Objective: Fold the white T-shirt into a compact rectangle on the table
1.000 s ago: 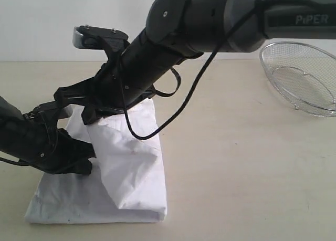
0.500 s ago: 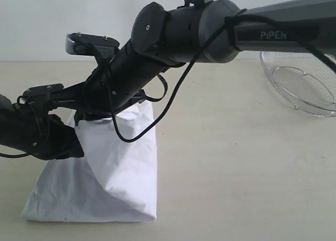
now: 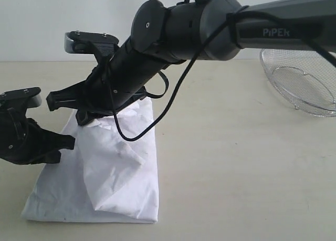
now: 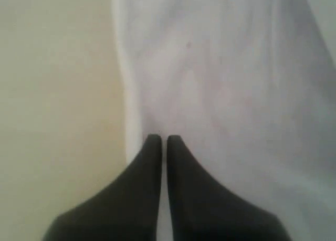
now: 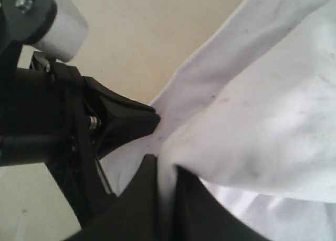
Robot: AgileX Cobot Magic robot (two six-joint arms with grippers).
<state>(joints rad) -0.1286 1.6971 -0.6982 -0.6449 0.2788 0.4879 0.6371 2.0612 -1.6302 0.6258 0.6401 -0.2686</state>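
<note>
The white T-shirt (image 3: 123, 167) lies partly folded on the table (image 3: 236, 162) at the lower left, plain side up, with no lettering showing. My right gripper (image 3: 86, 115) reaches across from the right and is shut on a raised fold of the T-shirt (image 5: 252, 120); cloth is pinched between the jaws of the right gripper (image 5: 165, 165). The fold hangs from it down to the shirt's near right corner. My left gripper (image 3: 65, 142) is low at the shirt's left edge, shut. In the left wrist view the left gripper (image 4: 163, 140) sits just inside the edge of the flat T-shirt (image 4: 226, 83).
A round wire-mesh basket (image 3: 302, 83) stands at the back right of the table. The right arm's black cable (image 3: 157, 120) loops down over the shirt. Bare tabletop (image 4: 58, 94) lies left of the shirt's edge.
My left gripper has drawn back to the left, from on top of the shirt to its left edge. The right gripper still holds the raised fold, which has slackened and creased.
</note>
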